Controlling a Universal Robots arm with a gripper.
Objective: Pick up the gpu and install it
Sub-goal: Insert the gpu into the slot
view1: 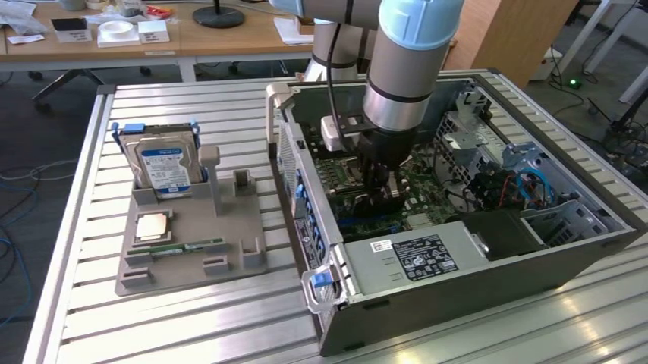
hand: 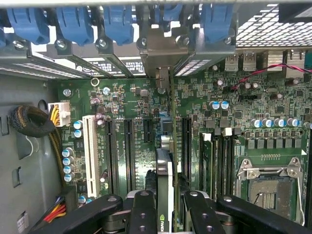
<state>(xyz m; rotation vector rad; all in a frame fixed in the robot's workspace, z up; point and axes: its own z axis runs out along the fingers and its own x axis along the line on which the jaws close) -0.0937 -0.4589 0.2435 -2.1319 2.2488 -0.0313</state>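
Tabletop (view1: 202, 318): ribbed metal slats carrying a grey holder at the exterior view's left and an open computer case at its right.
Grey holder (view1: 193, 254): a moulded tray with upright slots, standing well apart from the hand.
Hard drive (view1: 162, 167): silver with a blue-white label, upright in the holder's rear slot.
Processor chip (view1: 152, 225): a small square lying flat on the holder, in front of the hard drive.
Memory stick (view1: 187, 247): narrow and green, lying flat near the holder's front edge.
Computer case (view1: 445, 303): lying on its side with the side panel off, so the motherboard (view1: 350, 201) faces up.
Power supply (view1: 426, 256): a grey box with a black label at the case's near end.
Arm (view1: 410, 68): reaches straight down into the case from above.
Hand (view1: 383, 193) (hand: 165, 202): closed on the gpu, its black fingers (hand: 142, 214) pressing the card from both sides, low over the motherboard.
Gpu (hand: 165, 195): seen edge-on in the wrist view, upright between the fingers, running toward the rear slot brackets and in line with a long expansion slot (hand: 185, 146); whether it is fully seated I cannot tell.
Slot brackets (hand: 73, 24): a row with blue clips along the case's rear wall.
Processor socket (hand: 268, 187): open metal frame, beside the memory slots.
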